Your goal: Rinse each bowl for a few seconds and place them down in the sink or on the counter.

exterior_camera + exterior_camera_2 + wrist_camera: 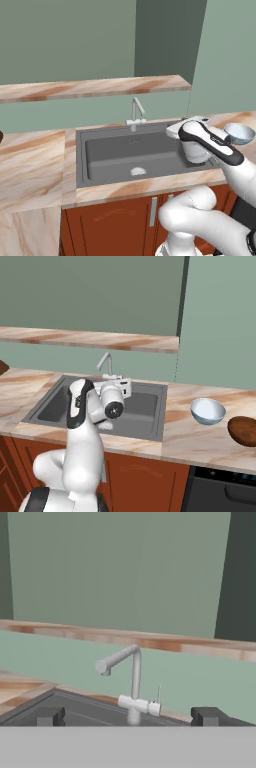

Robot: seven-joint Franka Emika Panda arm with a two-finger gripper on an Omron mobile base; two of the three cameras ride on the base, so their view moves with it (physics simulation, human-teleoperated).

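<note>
Pale blue bowl (208, 411) sits upright on the counter (190, 438), right of the sink (145, 406), well apart from the arm. A brown rounded object (243, 430) lies just beside it at the right edge, identity unclear. Sink is dark grey with a silver drain (138, 171); faucet (128, 682) stands at its back rim, spout turned left in the hand view. Gripper (128, 716) hovers over the sink's rear right part, aimed at the faucet, jaws spread wide, holding nothing. Marble shelf (95, 88) runs along the green wall above.
</note>
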